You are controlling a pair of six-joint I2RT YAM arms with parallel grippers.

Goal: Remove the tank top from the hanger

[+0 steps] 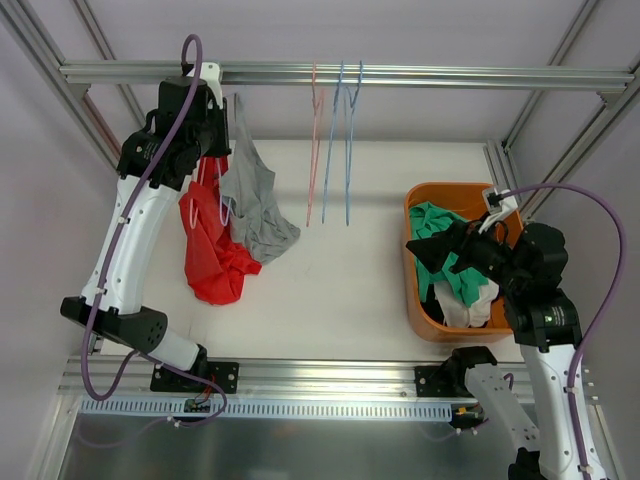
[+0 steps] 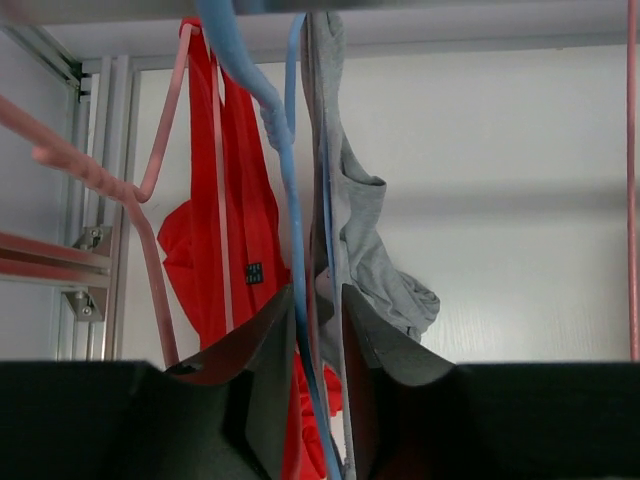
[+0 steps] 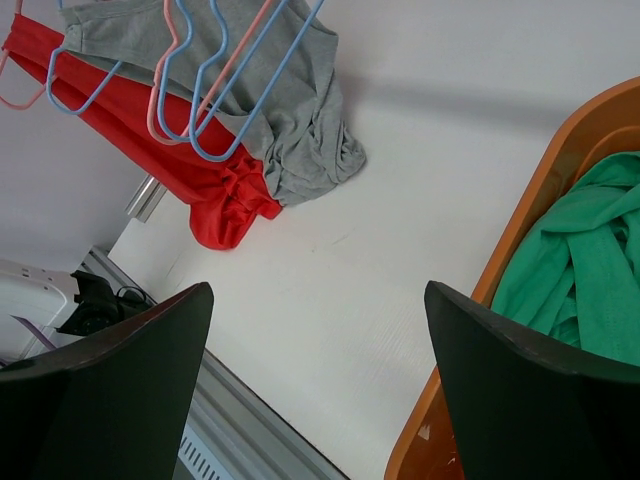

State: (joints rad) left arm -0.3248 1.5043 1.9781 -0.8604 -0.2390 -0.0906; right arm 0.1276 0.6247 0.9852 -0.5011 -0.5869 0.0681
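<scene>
A grey tank top [image 1: 258, 205] hangs from the rail on a blue hanger [image 2: 290, 180], with its lower end bunched on the table. A red tank top [image 1: 210, 255] hangs beside it on a pink hanger [image 2: 150, 180]. My left gripper [image 1: 208, 120] is up at the rail. In the left wrist view it [image 2: 320, 310] is closing on the blue hanger wire and the grey strap [image 2: 375, 240]. My right gripper [image 1: 428, 250] is open and empty over the basket's left rim. Its wrist view shows the grey top [image 3: 290, 110] and the red top [image 3: 190, 170] far off.
An orange basket [image 1: 413, 300] at the right holds a green garment [image 1: 460, 280] and other clothes. An empty pink hanger [image 1: 315, 150] and blue hangers [image 1: 347, 150] hang from the metal rail [image 1: 400, 75]. Frame posts stand at both sides.
</scene>
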